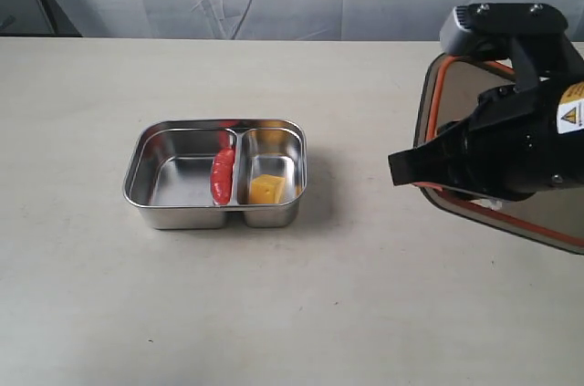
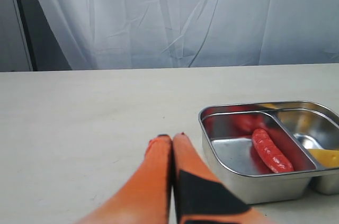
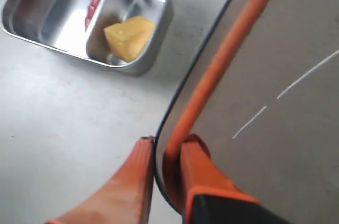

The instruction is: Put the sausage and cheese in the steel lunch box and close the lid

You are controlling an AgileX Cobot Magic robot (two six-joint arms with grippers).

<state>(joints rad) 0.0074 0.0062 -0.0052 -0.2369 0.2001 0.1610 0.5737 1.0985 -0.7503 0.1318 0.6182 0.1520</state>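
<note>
Right gripper (image 3: 165,147): fingers (image 3: 139,171) clamped on the edge of the lid (image 1: 538,217), one on each face, orange seal showing between them. Steel lunch box (image 1: 173,181) sits on the table (image 1: 301,313), open, well apart from those fingertips and ahead of them. Sausage (image 1: 222,176) in the larger compartment, against the divider. Cheese (image 1: 266,189) in the smaller one. Left gripper (image 2: 172,139): fingers pressed together, holding nothing, well above the table; box near, just beyond its tips.
</note>
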